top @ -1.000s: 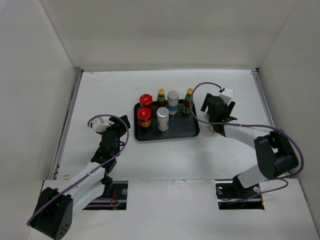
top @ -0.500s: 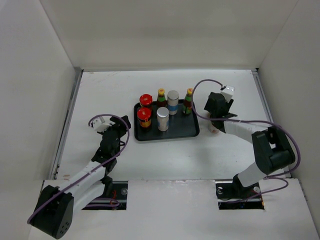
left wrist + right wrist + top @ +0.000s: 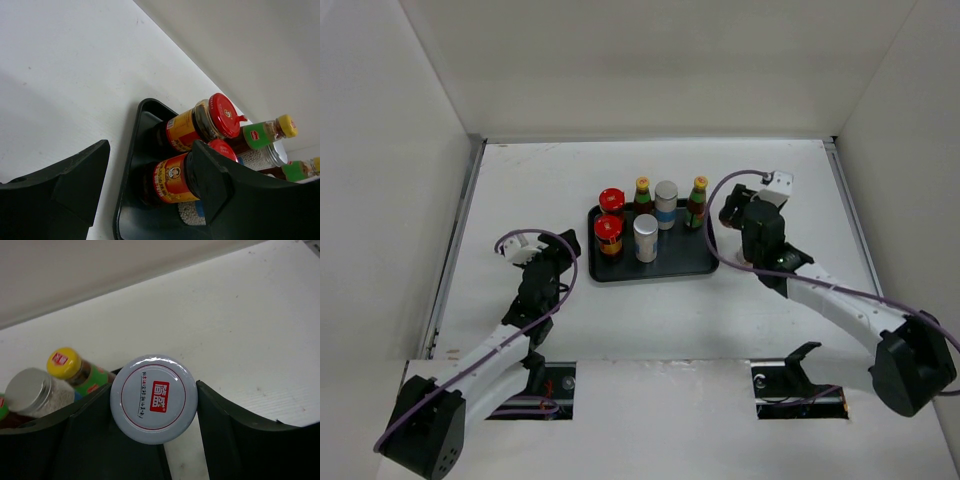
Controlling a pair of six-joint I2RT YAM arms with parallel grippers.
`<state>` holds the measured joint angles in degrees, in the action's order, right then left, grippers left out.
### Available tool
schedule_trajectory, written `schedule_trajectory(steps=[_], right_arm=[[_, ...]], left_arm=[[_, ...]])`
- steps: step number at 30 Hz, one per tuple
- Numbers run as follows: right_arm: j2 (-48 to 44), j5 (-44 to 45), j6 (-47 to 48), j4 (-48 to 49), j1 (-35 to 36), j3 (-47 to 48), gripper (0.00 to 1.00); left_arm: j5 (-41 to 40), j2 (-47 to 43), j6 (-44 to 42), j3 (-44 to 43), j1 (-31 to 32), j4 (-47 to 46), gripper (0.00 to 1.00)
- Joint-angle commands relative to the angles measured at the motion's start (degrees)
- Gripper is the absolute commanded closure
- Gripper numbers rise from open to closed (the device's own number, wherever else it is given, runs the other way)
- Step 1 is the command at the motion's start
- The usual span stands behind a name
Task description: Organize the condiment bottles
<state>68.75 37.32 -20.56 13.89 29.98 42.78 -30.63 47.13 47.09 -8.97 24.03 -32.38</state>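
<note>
In the top view a black tray (image 3: 690,262) holds two red-lidded jars (image 3: 610,198) (image 3: 608,230), two yellow-capped dark bottles (image 3: 642,190) (image 3: 698,190) and two white grey-topped cylinders (image 3: 666,196) (image 3: 645,234). My right gripper (image 3: 732,213) is just right of the tray. In the right wrist view it (image 3: 152,407) is shut on a pale-lidded jar (image 3: 152,399), seen from above. My left gripper (image 3: 555,255) is open and empty left of the tray. In the left wrist view it (image 3: 150,165) faces the red-lidded jars (image 3: 172,177).
White walls close in the table on the left, back and right. The right arm's cable (image 3: 720,190) loops over the tray's right edge. In the right wrist view a yellow-capped bottle (image 3: 65,363) and a grey-topped cylinder (image 3: 27,385) stand close left of the held jar.
My right gripper has moved a little left toward the tray with the jar, and that arm's elbow has swung out to the lower right. The left arm has not moved.
</note>
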Motion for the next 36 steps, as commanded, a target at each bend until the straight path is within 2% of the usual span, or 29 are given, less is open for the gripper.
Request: schedule_trajectory(steps=[1,5,11,21,23,27,29,33,36], right_arm=[[-3.36,1.53,-1.23,0.36,3.71,-1.21,0.43],[-0.82,0.91,-2.91,-0.27,9.51,0.10,0.43],[9.63,-2.52,-3.44,5.17,13.57,4.49,0.42],[24.41,-4.10,-3.35,12.65,14.10,10.03,0.39],[25.64,-4.10,-3.70,13.18,14.10,10.82,0.34],[26.44,-4.10,-4.58,12.66,14.45,12.23,0.12],[24.95,-3.14,-4.40,12.57,14.63,11.80,0.06],[19.42,-2.43,-3.53,9.94,14.63,9.61,0.06],[12.04,0.55,-3.79,8.79,14.63,4.34,0.19]], left_arm=[[0.05,-0.03,0.28,0.62,-0.35,-3.21,0.34],[0.31,0.68,0.46,0.36,0.00,-3.30,0.34],[0.05,-1.08,0.11,0.89,-0.43,-3.13,0.34],[0.49,0.06,0.46,0.97,-0.44,-3.39,0.34],[0.22,0.24,0.28,0.71,-0.26,-3.48,0.34],[0.49,0.33,0.55,0.89,-0.43,-3.48,0.34],[0.22,0.15,0.20,0.71,-0.26,-3.48,0.34],[0.57,0.15,0.55,0.89,-0.43,-3.48,0.34],[0.22,0.06,0.28,0.80,-0.43,-3.48,0.34]])
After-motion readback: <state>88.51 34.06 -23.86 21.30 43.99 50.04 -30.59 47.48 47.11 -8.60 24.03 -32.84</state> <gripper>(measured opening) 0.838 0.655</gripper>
